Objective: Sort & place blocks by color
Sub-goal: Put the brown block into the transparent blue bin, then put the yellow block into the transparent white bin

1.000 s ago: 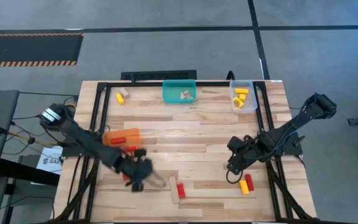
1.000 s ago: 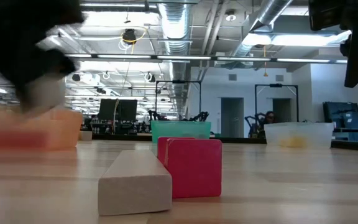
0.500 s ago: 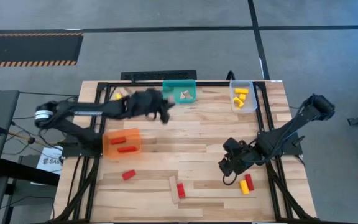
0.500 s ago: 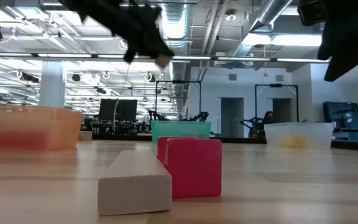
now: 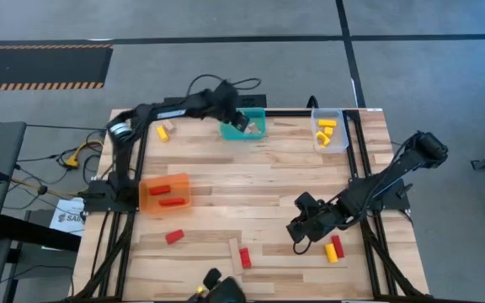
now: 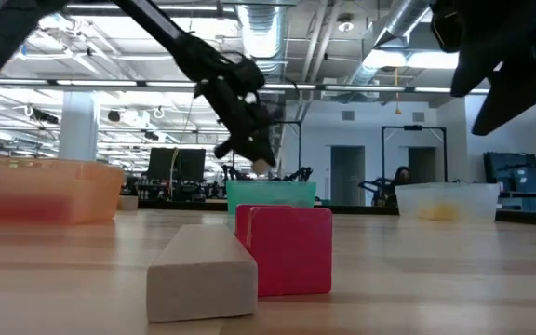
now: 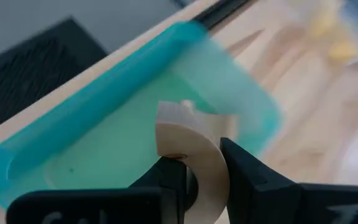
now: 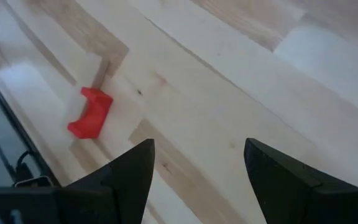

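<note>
While hovering over the bin:
left hand (image 7: 194, 180): clamped on pale wooden arch (image 7: 188, 146), teal bin (image 7: 104, 118) right below, so release low, dead centre
right hand (image 8: 194, 165): fingers spread, empty, red block (image 8: 91, 112) ahead

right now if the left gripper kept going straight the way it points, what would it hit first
Most likely the teal bin. The left gripper, shut on a pale wooden arch block, points down into it in the left wrist view, with nothing between. Depth is unclear, so whether it meets floor or wall first I cannot tell.
</note>
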### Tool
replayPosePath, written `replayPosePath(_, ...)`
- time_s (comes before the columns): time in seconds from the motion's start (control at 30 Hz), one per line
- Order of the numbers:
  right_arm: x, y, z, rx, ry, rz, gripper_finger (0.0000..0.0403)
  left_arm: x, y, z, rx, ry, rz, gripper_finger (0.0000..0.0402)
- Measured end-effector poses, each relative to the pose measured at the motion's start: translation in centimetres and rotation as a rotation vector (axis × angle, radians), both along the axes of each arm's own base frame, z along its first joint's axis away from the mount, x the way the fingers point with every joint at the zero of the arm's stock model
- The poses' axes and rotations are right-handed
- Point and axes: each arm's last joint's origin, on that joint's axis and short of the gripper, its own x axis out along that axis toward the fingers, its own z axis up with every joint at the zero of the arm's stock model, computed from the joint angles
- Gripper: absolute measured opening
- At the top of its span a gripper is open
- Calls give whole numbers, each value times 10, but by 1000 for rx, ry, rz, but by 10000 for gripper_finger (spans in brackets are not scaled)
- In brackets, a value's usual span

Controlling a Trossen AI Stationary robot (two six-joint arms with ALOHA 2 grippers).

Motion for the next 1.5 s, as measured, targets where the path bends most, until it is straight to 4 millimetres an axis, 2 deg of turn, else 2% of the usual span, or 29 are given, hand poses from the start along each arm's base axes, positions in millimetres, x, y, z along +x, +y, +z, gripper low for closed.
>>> replayPosePath(0.1,-3,5,-1,17,4,-5,269,13,15,-7,-27,114,8,45)
replayPosePath(0.23,-6,10,-2,27,14,-1,269,29,24,0,-16,158,-18,59)
replayPosePath(0.37,-9,12,-2,26,22,-2,269,37,25,5,-3,200,-59,114)
replayPosePath(0.6,-10,11,-3,15,36,1,269,36,24,20,52,255,-50,227)
replayPosePath(0.7,-10,11,-3,5,39,14,269,34,22,28,46,288,-77,255)
replayPosePath(0.8,-10,11,-3,0,39,20,269,30,20,38,60,359,-86,263)
replayPosePath(0.9,-10,11,-3,-1,39,23,269,19,16,48,40,467,-112,260)
replayPosePath(1.03,-10,11,-3,-10,39,36,269,-2,15,68,24,486,-120,255)
replayPosePath(1.27,-13,15,-3,-12,39,56,269,-68,21,101,42,490,5,254)
replayPosePath(1.37,-15,15,-4,-15,56,46,269,-98,21,101,23,509,41,254)
replayPosePath(1.5,-15,11,-5,-27,71,27,269,-126,13,83,-35,584,11,255)
